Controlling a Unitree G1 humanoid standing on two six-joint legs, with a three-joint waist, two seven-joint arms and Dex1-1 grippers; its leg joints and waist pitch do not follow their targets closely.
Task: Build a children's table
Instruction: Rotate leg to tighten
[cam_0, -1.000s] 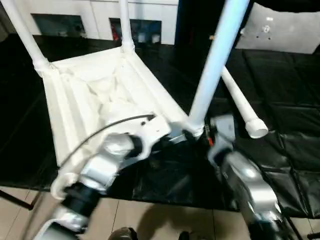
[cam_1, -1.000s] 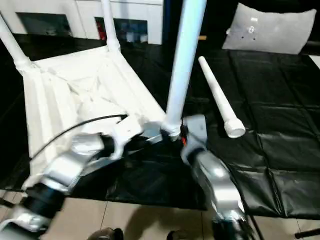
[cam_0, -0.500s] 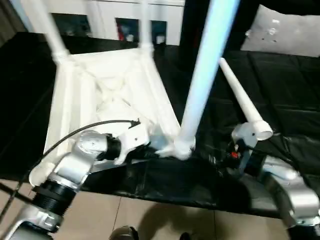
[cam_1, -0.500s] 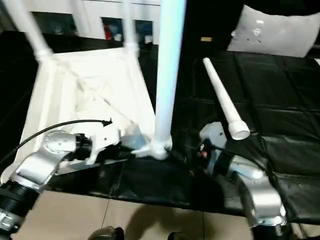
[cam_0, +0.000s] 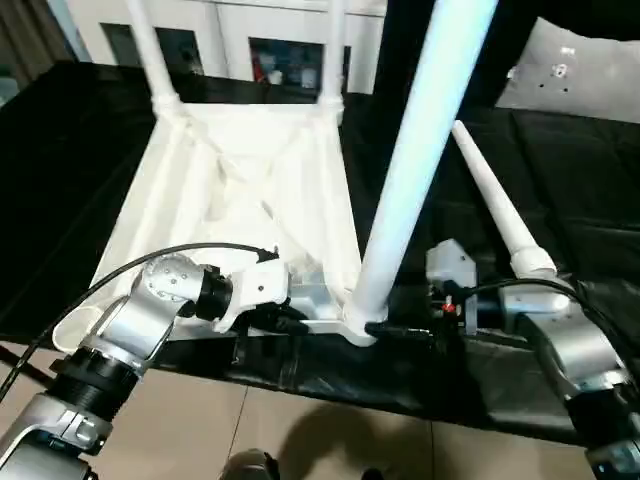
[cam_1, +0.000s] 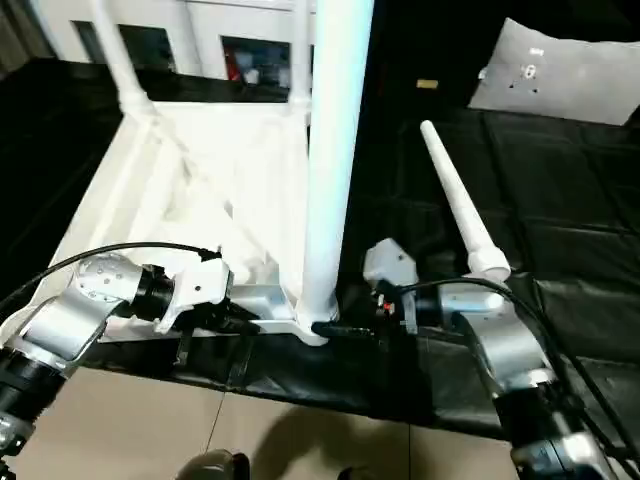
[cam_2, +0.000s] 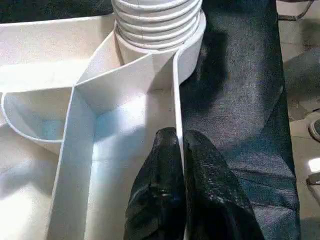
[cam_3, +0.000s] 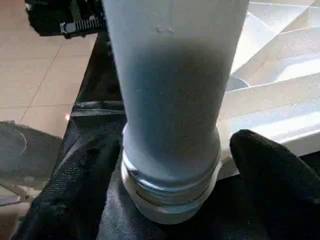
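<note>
The children's table top (cam_0: 250, 200) lies upside down on the black mat, ribbed side up. Two white legs (cam_0: 150, 50) stand in its far corner sockets. A third leg (cam_0: 410, 170) stands upright in the near right socket, and its threaded base (cam_2: 157, 22) is seen in the left wrist view. My left gripper (cam_2: 179, 137) is shut on the top's thin near rim beside that socket. My right gripper (cam_3: 170, 170) is open with one finger (cam_3: 270, 175) on each side of that leg's base, and a small gap shows. A loose leg (cam_0: 495, 205) lies on the mat to the right.
The mat's front edge (cam_0: 330, 385) runs just under both grippers, with tiled floor below. A person's shoe (cam_0: 250, 465) shows at the bottom. White cabinets (cam_0: 230, 40) stand behind, and a grey panel (cam_0: 580, 75) lies at the far right.
The camera has shifted. My right gripper left the near leg's base, drew back toward the right, and has now returned with its fingers either side of it. The left gripper has stayed on the rim.
</note>
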